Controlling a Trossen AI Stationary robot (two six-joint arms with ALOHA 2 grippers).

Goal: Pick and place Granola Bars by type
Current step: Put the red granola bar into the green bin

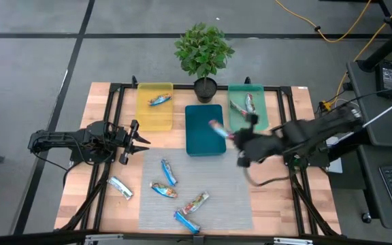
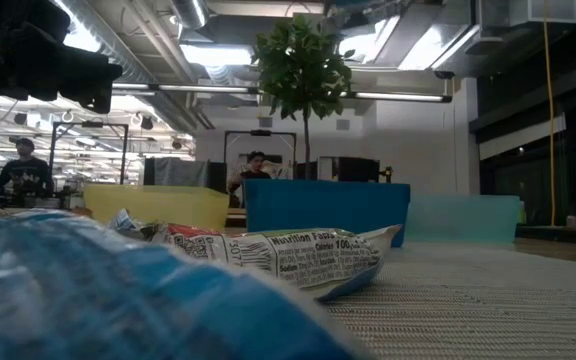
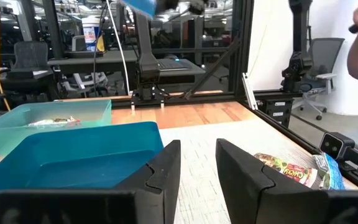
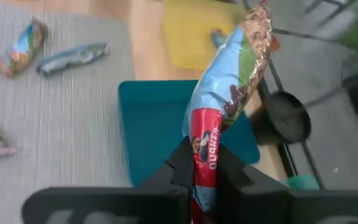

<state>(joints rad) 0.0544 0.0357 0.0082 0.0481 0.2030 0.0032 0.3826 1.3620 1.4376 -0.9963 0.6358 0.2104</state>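
Note:
My right gripper (image 1: 235, 138) hangs above the dark blue tray (image 1: 204, 129), shut on a granola bar (image 4: 229, 81) in a blue, red and brown wrapper. One bar (image 1: 158, 100) lies in the yellow tray (image 1: 154, 112), and two lie in the pale teal tray (image 1: 247, 105). Several more bars (image 1: 168, 171) (image 1: 194, 203) lie flat on the grey mat, and one (image 1: 120, 187) lies on the wood to its left. My left gripper (image 1: 138, 139) waits at the table's left, level and open, with nothing between its fingers (image 3: 166, 171). My right gripper pinches the bar's red end (image 4: 205, 149) between its two fingers. The fingers slant down toward the table's left and lie along the bar. The rest of the bar sticks out past the fingertips, lifted clear above the blue tray.
A potted plant (image 1: 204, 51) stands behind the trays at the far edge. A black frame (image 1: 114, 92) runs around the tabletop. The three trays stand side by side in the low view, with a bar (image 2: 278, 260) close before the camera. People show in the room beyond.

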